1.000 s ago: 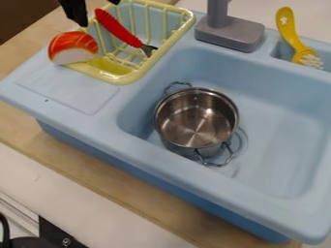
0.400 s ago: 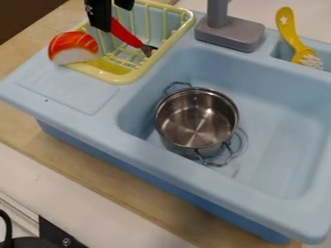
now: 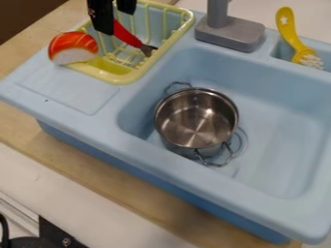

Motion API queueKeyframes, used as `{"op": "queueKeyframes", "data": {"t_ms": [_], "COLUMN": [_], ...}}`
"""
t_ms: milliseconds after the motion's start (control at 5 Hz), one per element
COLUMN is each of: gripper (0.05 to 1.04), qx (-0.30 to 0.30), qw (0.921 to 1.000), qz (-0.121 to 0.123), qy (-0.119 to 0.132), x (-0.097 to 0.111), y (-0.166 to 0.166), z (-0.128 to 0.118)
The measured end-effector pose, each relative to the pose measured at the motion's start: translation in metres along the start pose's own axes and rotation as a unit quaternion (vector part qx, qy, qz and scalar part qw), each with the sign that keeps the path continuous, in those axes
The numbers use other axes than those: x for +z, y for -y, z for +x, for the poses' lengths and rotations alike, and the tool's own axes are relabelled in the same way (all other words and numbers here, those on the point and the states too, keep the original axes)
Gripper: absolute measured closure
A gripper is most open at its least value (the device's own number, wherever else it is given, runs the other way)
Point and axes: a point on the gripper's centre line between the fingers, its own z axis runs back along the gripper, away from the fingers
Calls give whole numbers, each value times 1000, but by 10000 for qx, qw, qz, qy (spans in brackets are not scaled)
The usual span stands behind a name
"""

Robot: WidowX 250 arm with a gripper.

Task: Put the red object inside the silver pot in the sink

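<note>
Far left: orange-red and white toy food (image 3: 74,47) at the near-left edge of the yellow dish rack (image 3: 130,78). Possible fault: wrong pick, caused by shared red colouring.

Over the rack: black gripper (image 3: 115,23), fingers spread, nothing pinched.

Just below and right: red-handled utensil (image 3: 127,36), probable target, lying at a slant in the rack, dark tip near the right-hand rim, upper handle hidden behind the gripper. Possible faults:
- Slip or roll of the narrow handle, caused by closing off-centre.
- Jamming against the rack wires, caused by descending too deep.
- Dragging of the rack, caused by lifting with the tip snagged.

Centre: silver pot (image 3: 195,118), upright in the blue sink (image 3: 278,131), with wire handles on opposite sides. Possible faults: utensil balanced across the rim or dropped outside, caused by early release; pot tipped, caused by too low a carry.

Right of the rack: grey faucet (image 3: 229,34). Possible fault: collision, caused by too wide a swing.

Far right: yellow brush (image 3: 296,38), well apart from the pot.
</note>
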Motion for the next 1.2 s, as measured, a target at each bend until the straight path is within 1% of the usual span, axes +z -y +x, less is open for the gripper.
{"op": "queueKeyframes", "data": {"t_ms": [200, 400, 600, 800, 1000, 1200], "gripper": [95, 95, 95, 143, 407, 650], "qx": [-132, -280, -346, -438, -537, -540], "qw": [9997, 9985, 9968, 9963, 9960, 9953], "qz": [-29, 5, -218, -39, 243, 253], "qy": [-212, -475, -680, -734, -675, -762], "x": [-13, -25, -27, -40, -50, -51], "y": [7, 10, 16, 21, 24, 25], "z": [1, 3, 2, 6, 10, 6]}}
